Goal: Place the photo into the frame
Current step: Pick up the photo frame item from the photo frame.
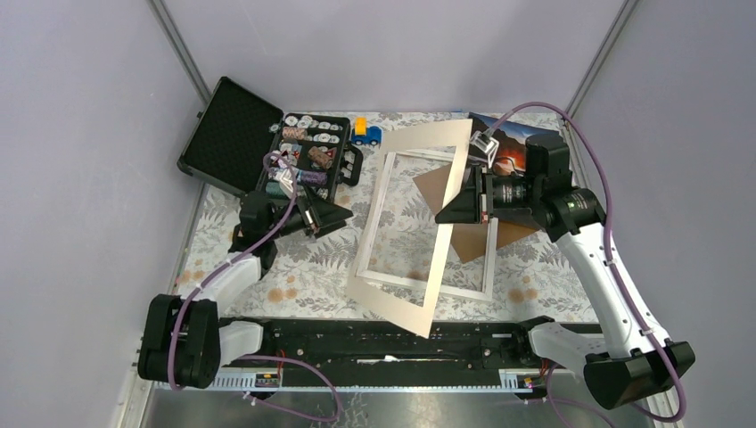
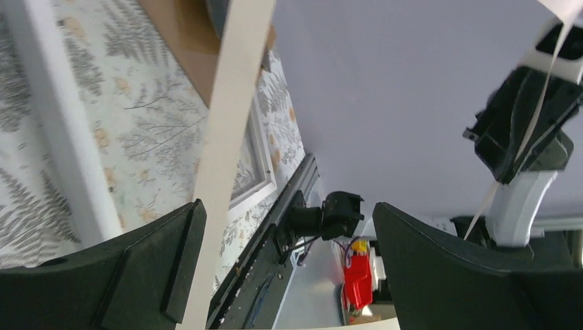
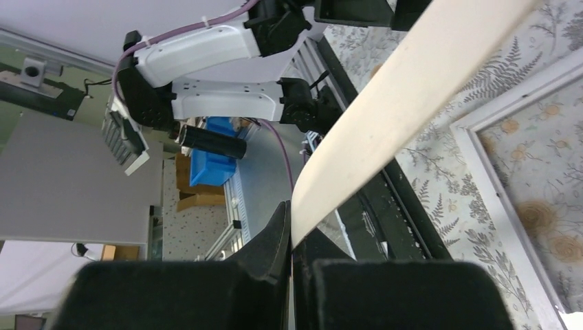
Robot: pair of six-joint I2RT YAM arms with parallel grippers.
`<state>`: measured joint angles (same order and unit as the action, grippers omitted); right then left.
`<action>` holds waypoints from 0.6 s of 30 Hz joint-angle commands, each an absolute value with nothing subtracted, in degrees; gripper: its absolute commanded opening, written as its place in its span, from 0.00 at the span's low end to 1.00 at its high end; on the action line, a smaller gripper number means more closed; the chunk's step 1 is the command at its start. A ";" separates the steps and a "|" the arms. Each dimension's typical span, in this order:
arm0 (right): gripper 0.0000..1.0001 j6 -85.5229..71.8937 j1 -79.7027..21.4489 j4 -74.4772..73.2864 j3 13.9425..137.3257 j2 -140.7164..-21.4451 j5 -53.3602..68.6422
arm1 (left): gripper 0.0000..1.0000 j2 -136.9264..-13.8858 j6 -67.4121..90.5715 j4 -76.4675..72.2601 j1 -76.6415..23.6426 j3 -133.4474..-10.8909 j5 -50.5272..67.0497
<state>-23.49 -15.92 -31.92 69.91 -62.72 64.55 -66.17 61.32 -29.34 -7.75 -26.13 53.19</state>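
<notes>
The white frame (image 1: 373,214) lies flat mid-table; its rails also show in the left wrist view (image 2: 62,137) and the right wrist view (image 3: 495,192). The sunset photo (image 1: 513,143) lies at the back right, partly hidden by my right arm. My right gripper (image 1: 465,207) (image 3: 292,234) is shut on the right strip of a cream mat board (image 1: 392,308) (image 3: 412,103) and holds it tilted up over the frame. My left gripper (image 1: 337,217) (image 2: 289,261) is open and empty at the mat's left strip (image 2: 227,137), which runs just inside its left finger (image 2: 137,261); I cannot tell if they touch.
A brown backing board (image 1: 504,236) (image 2: 185,48) lies under the frame's right side. An open black case (image 1: 232,134) with several small items stands back left, with a blue toy truck (image 1: 365,134) beside it. The black arm rail (image 1: 383,334) runs along the near edge.
</notes>
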 commanded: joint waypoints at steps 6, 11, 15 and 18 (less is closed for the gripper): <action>0.00 -29.89 -16.92 -24.94 72.25 -57.83 70.57 | 0.99 -76.63 62.38 -48.35 -18.91 -31.58 58.94; 0.00 -30.83 -16.92 -24.79 73.44 -57.41 70.95 | 0.99 -78.51 59.06 -41.33 -19.77 -32.62 48.84; 0.00 -31.21 -16.94 -24.78 74.38 -57.25 71.45 | 0.99 -77.33 58.17 -40.58 -19.96 -33.29 44.41; 0.00 -31.45 -16.96 -24.79 74.70 -57.09 71.61 | 0.99 -74.88 53.69 -34.69 -19.95 -34.94 42.27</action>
